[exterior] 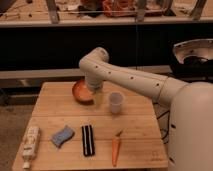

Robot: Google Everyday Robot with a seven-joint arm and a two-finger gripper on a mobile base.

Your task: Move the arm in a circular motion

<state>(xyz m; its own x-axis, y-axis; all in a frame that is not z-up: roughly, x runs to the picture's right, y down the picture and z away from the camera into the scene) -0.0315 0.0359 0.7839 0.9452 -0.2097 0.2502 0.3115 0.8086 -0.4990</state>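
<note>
The glossy white arm (135,80) reaches from the lower right up and left over the wooden table (60,110). Its elbow joint (95,60) is at the top, and the forearm drops down to a narrow beige tip. The gripper (96,97) hangs at that tip, well above the table, in front of an orange bowl (81,91) and left of a clear plastic cup (116,102).
On the table lie a white bottle (30,142) at the front left, a blue sponge (62,136), a black striped bar (88,140) and a carrot (115,149). A dark counter runs behind the table. A pale curved shell (192,52) is at the right.
</note>
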